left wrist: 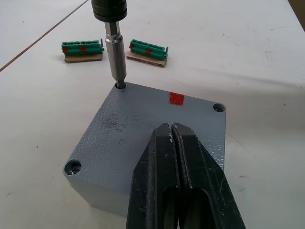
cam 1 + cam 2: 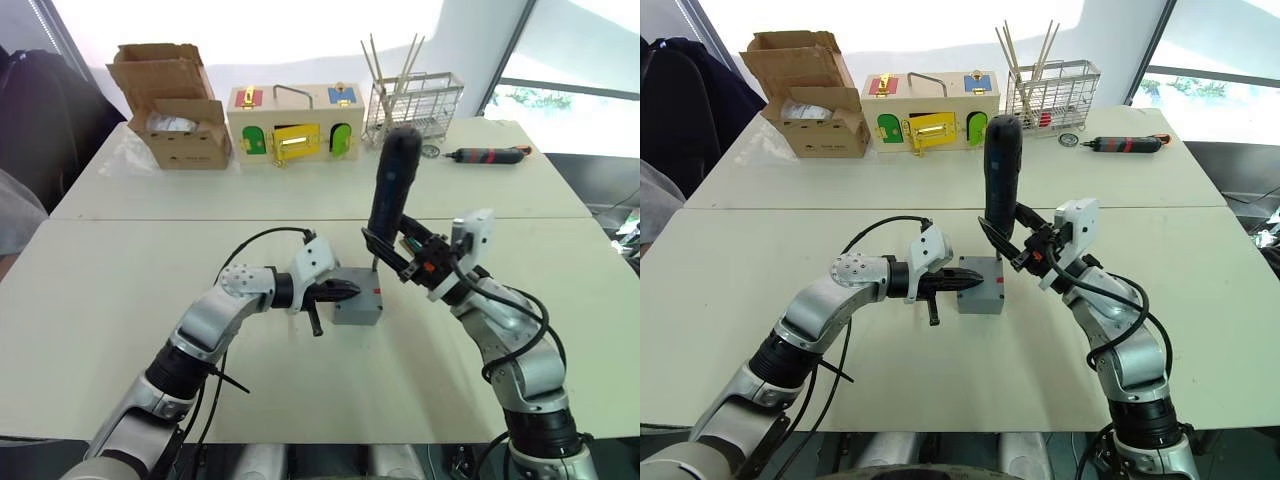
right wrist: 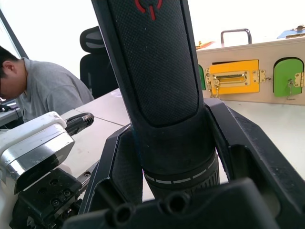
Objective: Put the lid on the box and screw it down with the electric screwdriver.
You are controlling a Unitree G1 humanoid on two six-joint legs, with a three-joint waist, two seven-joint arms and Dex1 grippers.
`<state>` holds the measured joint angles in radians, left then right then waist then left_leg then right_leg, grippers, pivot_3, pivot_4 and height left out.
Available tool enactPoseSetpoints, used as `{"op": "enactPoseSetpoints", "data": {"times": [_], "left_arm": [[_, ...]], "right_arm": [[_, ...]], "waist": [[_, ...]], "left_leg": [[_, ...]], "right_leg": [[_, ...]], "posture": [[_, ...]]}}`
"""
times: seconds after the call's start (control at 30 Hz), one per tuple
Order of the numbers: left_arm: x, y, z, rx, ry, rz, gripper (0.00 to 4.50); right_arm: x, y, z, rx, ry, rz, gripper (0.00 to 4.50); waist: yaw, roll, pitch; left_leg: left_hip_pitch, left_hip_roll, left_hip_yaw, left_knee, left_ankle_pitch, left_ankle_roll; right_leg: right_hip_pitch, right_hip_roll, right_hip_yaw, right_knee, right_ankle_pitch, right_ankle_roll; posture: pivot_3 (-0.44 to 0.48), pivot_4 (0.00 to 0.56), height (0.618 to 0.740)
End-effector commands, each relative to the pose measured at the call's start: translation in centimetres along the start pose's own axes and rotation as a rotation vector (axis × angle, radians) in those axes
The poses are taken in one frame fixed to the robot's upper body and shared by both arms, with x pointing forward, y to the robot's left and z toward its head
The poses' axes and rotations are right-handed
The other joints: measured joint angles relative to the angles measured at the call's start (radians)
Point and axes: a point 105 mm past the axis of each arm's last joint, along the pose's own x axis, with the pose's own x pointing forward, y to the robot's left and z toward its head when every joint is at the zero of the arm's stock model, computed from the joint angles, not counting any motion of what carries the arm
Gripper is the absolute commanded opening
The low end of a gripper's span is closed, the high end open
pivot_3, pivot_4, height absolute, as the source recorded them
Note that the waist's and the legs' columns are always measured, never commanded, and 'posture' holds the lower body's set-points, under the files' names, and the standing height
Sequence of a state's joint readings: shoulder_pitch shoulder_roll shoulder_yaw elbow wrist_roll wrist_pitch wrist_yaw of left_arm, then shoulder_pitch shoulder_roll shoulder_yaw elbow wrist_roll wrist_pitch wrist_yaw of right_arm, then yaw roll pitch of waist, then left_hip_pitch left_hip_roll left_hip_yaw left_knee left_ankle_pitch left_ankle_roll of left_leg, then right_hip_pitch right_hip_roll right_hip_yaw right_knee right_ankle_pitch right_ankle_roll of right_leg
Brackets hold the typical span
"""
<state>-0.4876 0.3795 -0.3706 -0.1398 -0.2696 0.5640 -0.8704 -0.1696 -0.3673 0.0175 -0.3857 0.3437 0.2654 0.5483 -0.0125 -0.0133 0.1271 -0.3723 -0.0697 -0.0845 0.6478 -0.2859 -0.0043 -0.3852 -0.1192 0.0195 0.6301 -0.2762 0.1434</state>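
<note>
Left gripper: my fingers pressed together, tips bearing down on the lid; I keep it from turning.
Box: mid-table, lid seated.
Right gripper: clamped round the electric screwdriver, bit in a corner hole; I hold it upright.

The left end effector, fingers pressed together, rests on the grey lid. The screwdriver bit sits in a corner screw hole. Two green connectors lie on the table beyond.

left gripper: closed, arm reaching inward | right gripper: clamped, forearm angled inward
</note>
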Motion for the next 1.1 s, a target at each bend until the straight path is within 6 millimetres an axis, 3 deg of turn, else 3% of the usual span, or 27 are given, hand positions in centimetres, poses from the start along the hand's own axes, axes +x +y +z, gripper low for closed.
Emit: {"op": "enactPoseSetpoints", "data": {"times": [0.03,0.47,1.1], "left_arm": [[-0.1,-0.1,0.2,0.006,-0.003,0.004,0.00],[0.1,-0.2,0.1,0.003,-0.002,-0.002,0.00],[0.3,-0.6,-0.4,0.001,0.018,-0.016,0.00]], "right_arm": [[-1.1,2.1,-7.0,0.163,0.249,0.048,1.80],[-1.9,1.3,-8.2,0.184,0.271,-0.014,1.80],[-1.7,0.8,-6.9,0.205,0.196,-0.052,1.80]], "waist": [[0.000,0.000,0.000],[0.002,-0.003,-0.002],[0.002,-0.003,-0.004]], "left_leg": [[0.000,0.000,0.000,0.000,0.000,0.000],[0.000,0.000,-0.001,0.000,0.000,0.000],[0.000,0.000,-0.001,-0.001,0.000,0.000]], "right_leg": [[0.000,0.000,0.000,0.000,0.000,0.000],[0.000,0.000,0.000,-0.001,0.000,0.000],[-0.001,0.000,-0.001,-0.002,0.000,-0.001]], "posture": [[0.000,0.150,0.731],[0.000,0.150,0.731],[0.000,0.150,0.731]]}}
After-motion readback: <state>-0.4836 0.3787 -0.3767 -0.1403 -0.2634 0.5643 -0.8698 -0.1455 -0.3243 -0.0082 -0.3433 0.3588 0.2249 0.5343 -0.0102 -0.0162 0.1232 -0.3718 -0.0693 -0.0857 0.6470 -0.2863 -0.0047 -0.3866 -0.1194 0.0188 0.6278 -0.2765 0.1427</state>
